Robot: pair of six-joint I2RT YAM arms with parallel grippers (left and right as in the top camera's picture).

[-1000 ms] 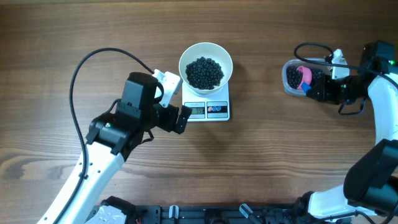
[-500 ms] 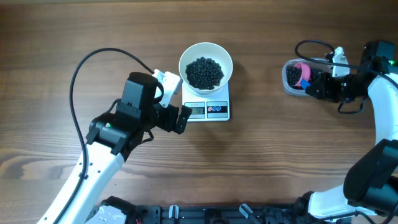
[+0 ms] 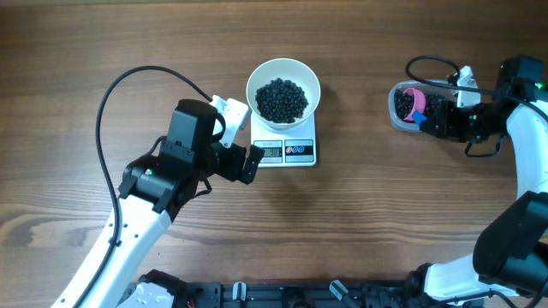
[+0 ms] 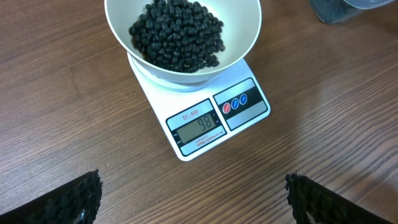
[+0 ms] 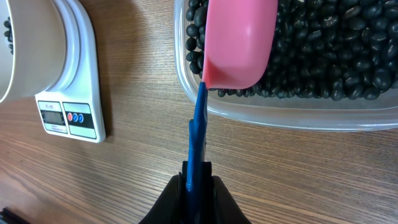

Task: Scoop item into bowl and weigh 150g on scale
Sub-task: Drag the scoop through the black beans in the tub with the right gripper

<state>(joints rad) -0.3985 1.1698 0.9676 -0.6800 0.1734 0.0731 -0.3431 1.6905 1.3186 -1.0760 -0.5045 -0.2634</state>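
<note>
**Station status: beans in bowl, scale reading 98**

1. Black beans (image 3: 282, 99): a loose heap lies in the white bowl (image 4: 118, 37), covering its bottom and piled below the rim.
2. The bowl stands on the platform of the white digital scale (image 3: 295, 151), over its rear part. The front panel is uncovered; the display (image 4: 199, 128) shows 98, with three round buttons beside it.
3. The scale rests flat on the wooden worktop (image 3: 360, 222).
4. Left hand (image 3: 247, 162): just beside the scale's front left corner, jaws spread wide, gripping nothing and touching nothing. Its wrist camera looks down on scale and bowl.
5. Clear plastic tub (image 3: 398, 120): well to the right of the scale, holding more black beans.
6. Pink scoop (image 5: 241, 40): its head lies over the beans at the tub wall nearest the scale. Whether it carries beans cannot be told. The blue handle (image 5: 198, 134) crosses the tub's front wall and points out.
7. Right hand (image 5: 198, 177): at the front long side of the tub, closed tight on the end of the blue handle.
</note>
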